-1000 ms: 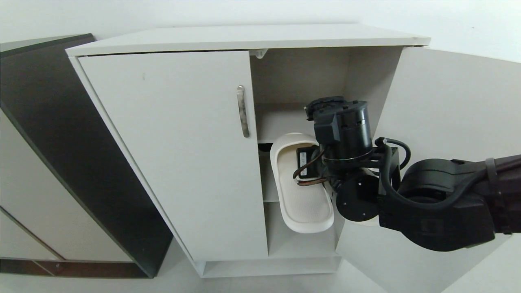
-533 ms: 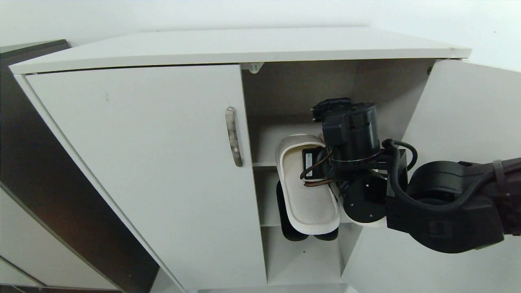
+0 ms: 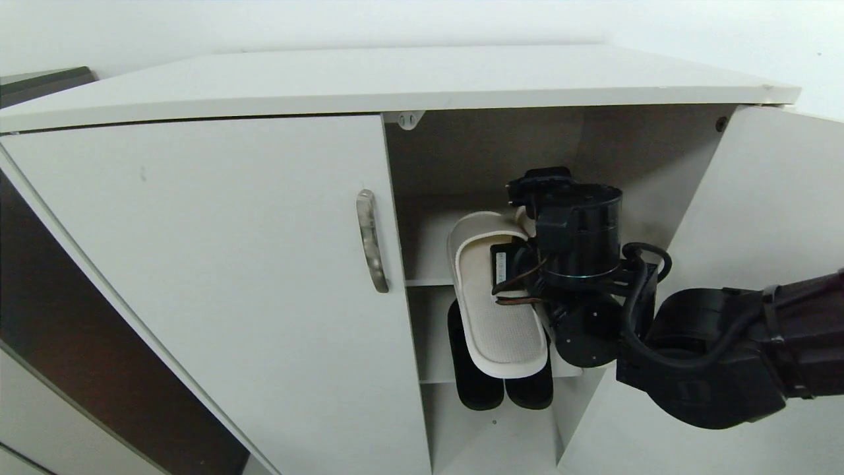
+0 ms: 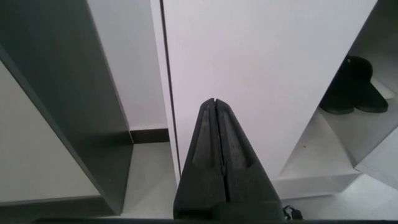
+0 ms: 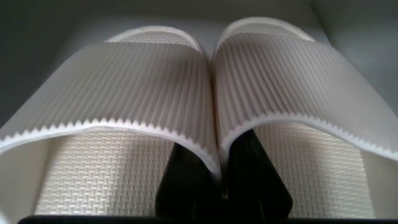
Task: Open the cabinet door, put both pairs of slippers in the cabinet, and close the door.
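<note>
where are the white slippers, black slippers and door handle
white slippers (image 3: 498,330), head view, footbed of one slipper
black slippers (image 3: 476,389), head view, lower end of one
door handle (image 3: 370,241), head view, middle of bar

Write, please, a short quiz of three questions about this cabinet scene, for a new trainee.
1. True or false: the black slippers lie on a shelf inside the cabinet.
2. What does the right tool hold? A) nothing B) the white slippers C) a towel
3. Fill in: the left tool is ___ (open or shut).
Key: 1 true; 2 B; 3 shut.
</note>
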You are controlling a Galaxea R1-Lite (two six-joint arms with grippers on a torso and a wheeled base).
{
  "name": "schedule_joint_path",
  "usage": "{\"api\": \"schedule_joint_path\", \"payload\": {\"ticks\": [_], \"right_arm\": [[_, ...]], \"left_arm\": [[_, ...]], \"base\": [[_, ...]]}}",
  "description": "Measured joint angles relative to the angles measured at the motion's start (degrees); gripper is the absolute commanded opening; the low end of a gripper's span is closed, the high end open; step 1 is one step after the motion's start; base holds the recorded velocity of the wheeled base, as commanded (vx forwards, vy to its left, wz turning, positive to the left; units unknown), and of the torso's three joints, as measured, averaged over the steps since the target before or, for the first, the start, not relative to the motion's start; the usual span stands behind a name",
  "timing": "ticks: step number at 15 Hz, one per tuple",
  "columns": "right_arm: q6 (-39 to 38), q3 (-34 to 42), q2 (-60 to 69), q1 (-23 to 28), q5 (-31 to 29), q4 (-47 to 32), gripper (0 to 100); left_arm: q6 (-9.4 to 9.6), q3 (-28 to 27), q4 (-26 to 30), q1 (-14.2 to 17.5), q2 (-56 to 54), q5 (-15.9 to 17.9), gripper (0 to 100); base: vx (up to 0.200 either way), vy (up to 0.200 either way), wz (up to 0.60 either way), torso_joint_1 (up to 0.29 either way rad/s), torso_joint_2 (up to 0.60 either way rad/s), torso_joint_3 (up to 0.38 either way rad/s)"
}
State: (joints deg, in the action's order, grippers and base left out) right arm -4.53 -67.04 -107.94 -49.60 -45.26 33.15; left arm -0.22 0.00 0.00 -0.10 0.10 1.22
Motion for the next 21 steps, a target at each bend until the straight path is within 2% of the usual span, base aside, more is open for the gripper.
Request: {"api": "schedule_joint_path", "payload": {"ticks": [2, 5, 9, 12, 21], "right_arm": [[0.93, -2.41, -1.66, 0.93, 2.51, 0.90, 0], [2.90, -9.34, -4.91, 3.35, 3.12, 0.09, 0], [2.51, -20.66, -9.24, 6.19, 3.56, -9.09, 0], [2.00, -27.37, -12.11, 7.57, 3.69, -12.84, 0], [1.96, -30.92, -15.46, 8.66, 5.14, -13.03, 0]], "left_arm": [[-0.02, 0.00, 0.00, 0.02, 0.00, -0.02, 0], [0.00, 0.00, 0.00, 0.00, 0.00, 0.01, 0], [-0.02, 0.00, 0.00, 0.00, 0.00, 0.00, 0], [0.00, 0.00, 0.00, -0.01, 0.00, 0.01, 0], [0.00, 0.00, 0.00, 0.00, 0.00, 0.00, 0]], "base": [[0.000, 0.000, 0.00, 0.000, 0.00, 0.000], [0.000, 0.000, 0.00, 0.000, 0.00, 0.000], [0.000, 0.000, 0.00, 0.000, 0.00, 0.000], [0.000, 0.000, 0.00, 0.000, 0.00, 0.000], [0.000, 0.000, 0.00, 0.000, 0.00, 0.000]]}}
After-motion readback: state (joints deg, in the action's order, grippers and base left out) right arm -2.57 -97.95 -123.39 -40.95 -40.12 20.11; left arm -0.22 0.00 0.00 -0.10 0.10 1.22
